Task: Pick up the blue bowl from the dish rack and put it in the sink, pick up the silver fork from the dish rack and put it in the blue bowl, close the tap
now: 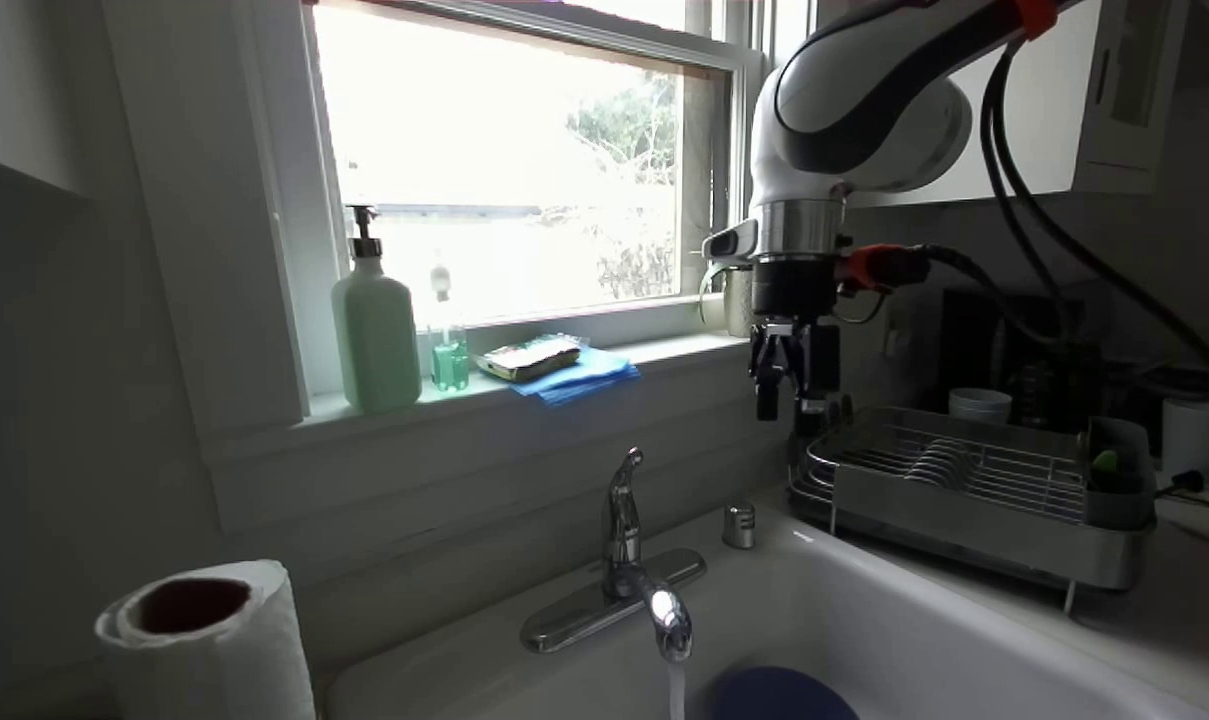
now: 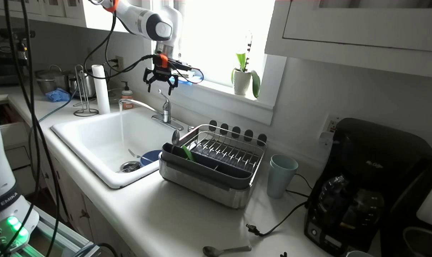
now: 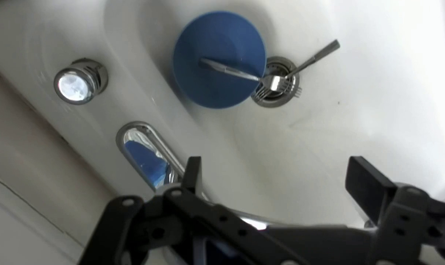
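Observation:
The blue bowl point(image 3: 218, 40) sits on the sink point(image 2: 94, 142) floor beside the drain. A silver fork point(image 3: 228, 70) has its handle in the bowl and its tines out over the drain. Another fork point(image 3: 318, 55) crosses under it on the sink floor. The chrome tap point(image 1: 622, 530) has its lever upright, and water runs from the spout in both exterior views. My gripper point(image 2: 159, 90) is open and empty, above the tap's level and apart from it. In the wrist view the gripper point(image 3: 275, 175) partly hides the tap's base plate point(image 3: 145, 154). The dish rack point(image 2: 201, 178) stands beside the sink.
A green pump bottle point(image 1: 376, 335) and a blue cloth point(image 1: 584, 372) lie along the windowsill, with a potted plant point(image 2: 242, 82). A paper roll point(image 2: 100, 89) stands beyond the sink. Cups point(image 2: 278, 178), a coffee maker point(image 2: 366, 178) and a spoon point(image 2: 226, 250) are on the counter.

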`<action>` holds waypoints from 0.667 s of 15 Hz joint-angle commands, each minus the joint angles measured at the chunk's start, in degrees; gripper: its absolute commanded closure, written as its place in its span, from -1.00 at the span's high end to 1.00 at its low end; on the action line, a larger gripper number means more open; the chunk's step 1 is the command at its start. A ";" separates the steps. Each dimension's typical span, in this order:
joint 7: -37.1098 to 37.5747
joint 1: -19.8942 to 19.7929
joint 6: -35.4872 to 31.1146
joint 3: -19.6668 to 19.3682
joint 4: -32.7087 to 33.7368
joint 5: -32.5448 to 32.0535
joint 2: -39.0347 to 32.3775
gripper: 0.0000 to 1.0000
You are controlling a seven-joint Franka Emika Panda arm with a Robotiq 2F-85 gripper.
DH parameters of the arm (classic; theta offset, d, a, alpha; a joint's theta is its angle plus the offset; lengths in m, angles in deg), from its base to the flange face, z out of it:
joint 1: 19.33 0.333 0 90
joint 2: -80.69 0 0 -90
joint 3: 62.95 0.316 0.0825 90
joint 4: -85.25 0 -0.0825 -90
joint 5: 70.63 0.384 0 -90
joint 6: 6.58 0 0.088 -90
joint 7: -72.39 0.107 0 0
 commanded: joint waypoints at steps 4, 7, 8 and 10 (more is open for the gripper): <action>15.86 2.99 -13.90 0.80 -5.27 6.70 2.97 1.00; 22.06 4.12 -20.71 1.35 -6.16 6.85 2.22 0.67; 23.78 4.36 -22.36 1.59 -6.18 6.79 1.77 0.45; 26.75 4.66 -25.47 2.17 -6.80 7.17 1.63 0.17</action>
